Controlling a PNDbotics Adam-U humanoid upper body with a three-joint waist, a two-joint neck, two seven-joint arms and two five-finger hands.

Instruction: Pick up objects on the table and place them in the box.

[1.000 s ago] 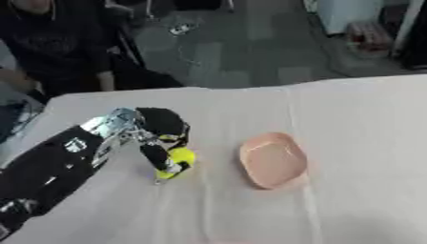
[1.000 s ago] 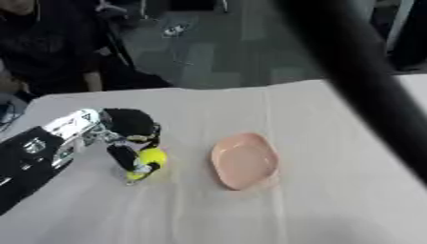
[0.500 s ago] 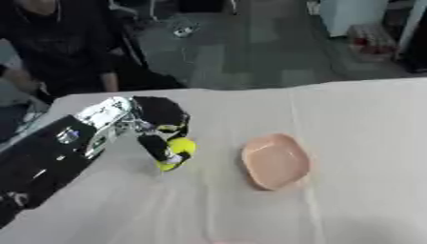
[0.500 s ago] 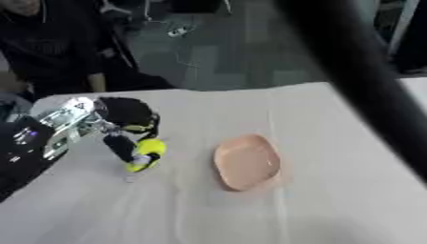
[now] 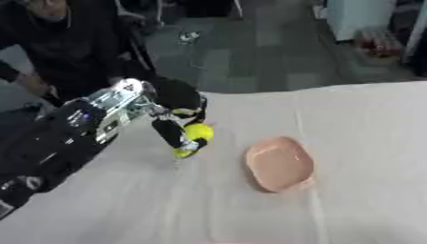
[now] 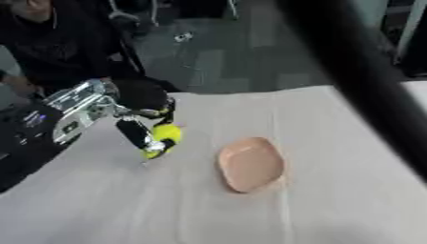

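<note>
Left hand has the yellow ball, dish is waiting

The yellow ball (image 5: 198,132) sits left of centre in the frame, pinched between the curled fingers and thumb of the left hand (image 5: 178,113). It looks lifted well clear of the white worktop (image 5: 367,143). My guess is it's held from the side so it can be carried sideways. The only container I can see is a shallow pink dish (image 5: 279,163) just right of the ball, open side up, so probably that's the "box". The right hand isn't visible anywhere.
</note>
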